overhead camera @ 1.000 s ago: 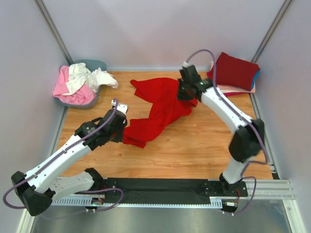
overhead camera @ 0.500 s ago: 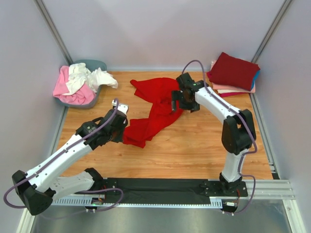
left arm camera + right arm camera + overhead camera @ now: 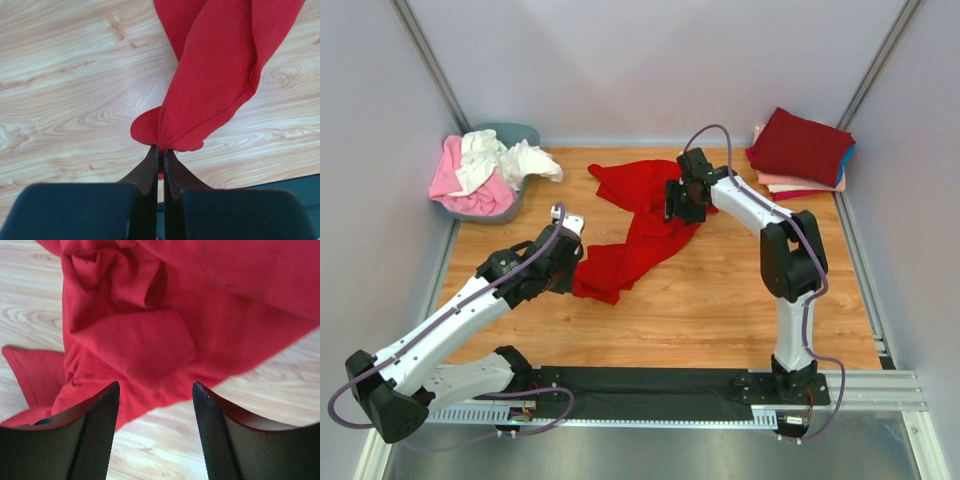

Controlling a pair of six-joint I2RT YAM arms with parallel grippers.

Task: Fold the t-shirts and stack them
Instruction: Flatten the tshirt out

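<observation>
Left jaws pinched shut on a hem fold of the bright red t-shirt [image 3: 210, 85], same as a second ago. Right jaws spread wide over the shirt's crumpled middle, holding nothing. That arm has come down, and the cloth lies where it was. Shirt sits mid-surface, nearer the far edge. Folded stack [image 3: 800, 150] far right corner; grey tub [image 3: 523, 131] of loose shirts [image 3: 485, 170] far left corner.

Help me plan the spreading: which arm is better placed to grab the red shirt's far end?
Right, probably. The right tool hangs open over the bunched far part of the bright red shirt; the left tool is shut on its near corner, so it is busy.
</observation>
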